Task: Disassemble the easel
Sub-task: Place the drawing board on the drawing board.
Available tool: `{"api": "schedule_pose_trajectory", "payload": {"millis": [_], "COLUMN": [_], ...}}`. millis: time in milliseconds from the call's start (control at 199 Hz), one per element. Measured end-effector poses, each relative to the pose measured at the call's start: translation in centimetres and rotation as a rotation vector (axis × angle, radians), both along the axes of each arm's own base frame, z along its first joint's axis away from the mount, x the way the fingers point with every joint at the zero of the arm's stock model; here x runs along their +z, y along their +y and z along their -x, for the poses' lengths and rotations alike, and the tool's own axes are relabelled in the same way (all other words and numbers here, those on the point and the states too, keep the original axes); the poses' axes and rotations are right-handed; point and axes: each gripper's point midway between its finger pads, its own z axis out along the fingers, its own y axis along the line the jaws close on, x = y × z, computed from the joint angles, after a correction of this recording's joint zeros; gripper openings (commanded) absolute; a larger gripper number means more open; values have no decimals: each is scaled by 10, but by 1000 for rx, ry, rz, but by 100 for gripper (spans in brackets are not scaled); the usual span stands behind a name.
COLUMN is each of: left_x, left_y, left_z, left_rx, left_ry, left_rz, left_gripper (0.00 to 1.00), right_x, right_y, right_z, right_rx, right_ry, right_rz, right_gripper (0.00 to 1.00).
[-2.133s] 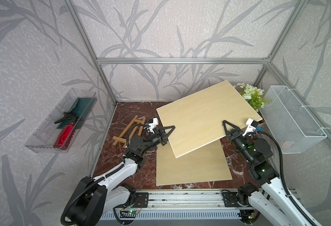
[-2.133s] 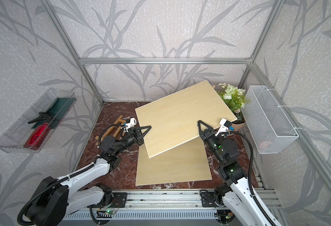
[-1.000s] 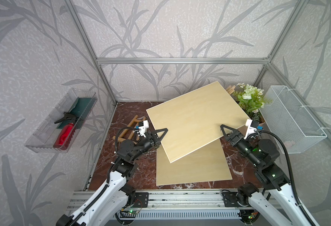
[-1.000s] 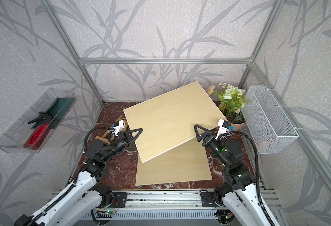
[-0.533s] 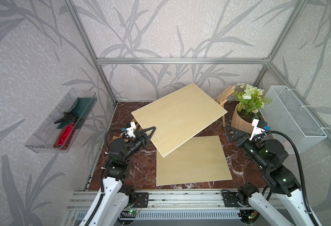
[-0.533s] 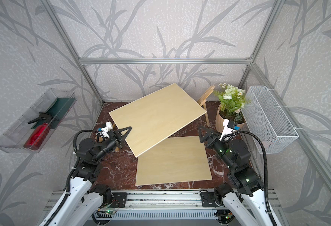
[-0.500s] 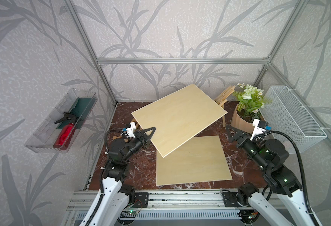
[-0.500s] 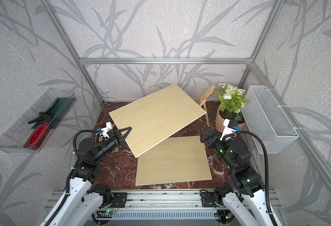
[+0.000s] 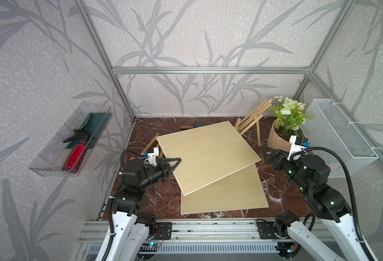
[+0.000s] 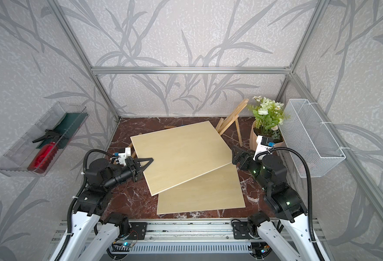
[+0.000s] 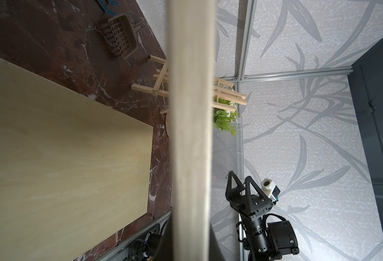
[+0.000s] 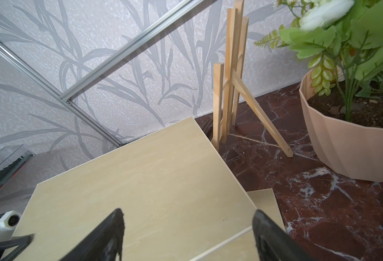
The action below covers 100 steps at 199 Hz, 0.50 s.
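Bare floor [image 12: 321, 203] between upper board [image 12: 140, 180] and plant pot [image 12: 344, 146].

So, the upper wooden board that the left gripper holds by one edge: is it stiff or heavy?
Probably stiff: the upper board looks flat, without sag, though only the left gripper pinches its edge. Likely light: its edge shows a thin sheet. It may pivot or slip, as the grip sits far from its middle.
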Motion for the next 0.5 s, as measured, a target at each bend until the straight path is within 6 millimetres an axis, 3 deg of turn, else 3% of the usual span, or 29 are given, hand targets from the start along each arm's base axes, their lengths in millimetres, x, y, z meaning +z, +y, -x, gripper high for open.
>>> {"api": "schedule_pose_trajectory", "payload": {"millis": [241,502], "left_x": [5,-11], "left_y": [-2,-5], "left_z": [15,22], "left_rx": [-58,-108], "left_ry": [-23,16], "left_rz": [-77,-124], "left_gripper": [0,0], "right_x": [-22,-57], "right_y": [11,32], "right_z": [-10,-22], "right_rx": [41,125], "right_ry": [65,148], "right_rz": [31,34], "right_gripper": [88,88]}}
